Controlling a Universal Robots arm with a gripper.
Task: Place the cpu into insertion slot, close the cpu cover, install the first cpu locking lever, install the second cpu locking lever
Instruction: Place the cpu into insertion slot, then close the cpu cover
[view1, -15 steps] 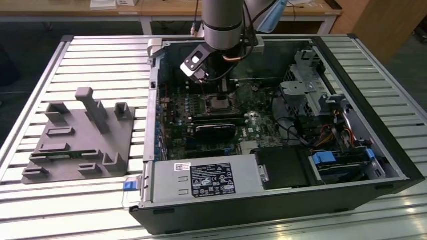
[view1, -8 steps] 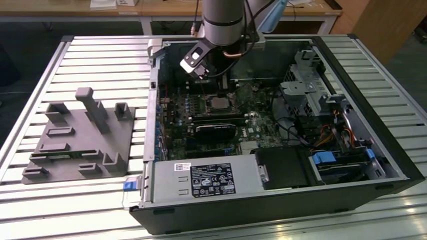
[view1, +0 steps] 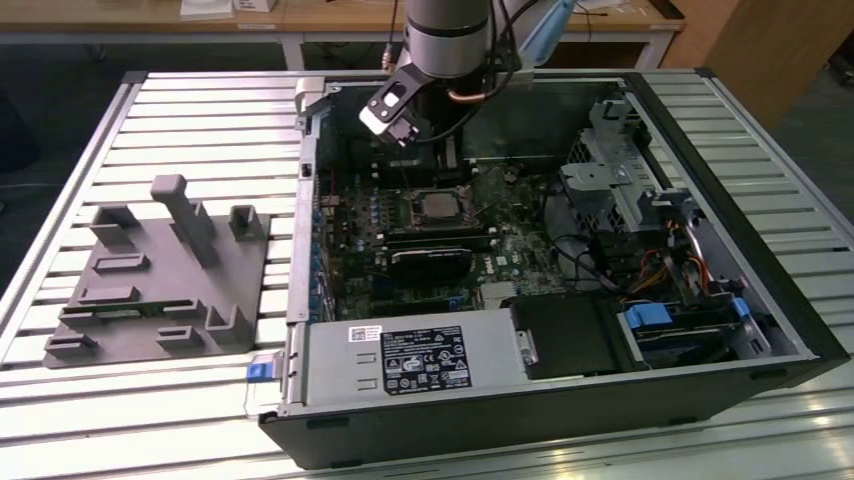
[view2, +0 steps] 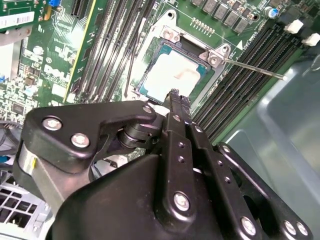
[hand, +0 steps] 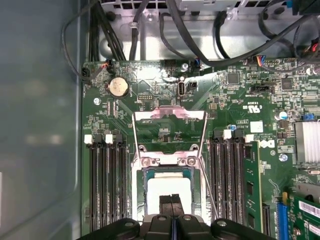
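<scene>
A slatted metal table (view1: 174, 110) carries a black steel tower computer case (view1: 534, 420), lying open on its side with the green motherboard (hand: 240, 100) bare inside. The arm's black gripper (view2: 174, 95) hangs over the board, its fingers pressed together and holding nothing, with the tips just above the square black, silver-rimmed insertion slot (hand: 165, 161). The thin silver frame of the cpu cover (hand: 170, 114) appears to stand raised behind the slot, not yet closed. The small silvery-grey square cpu (view2: 167, 75) lies seated in the slot. With the tips this close, a low or skewed push could scrape the chip or tilt it on its contacts, or slip off the narrow frame.
</scene>
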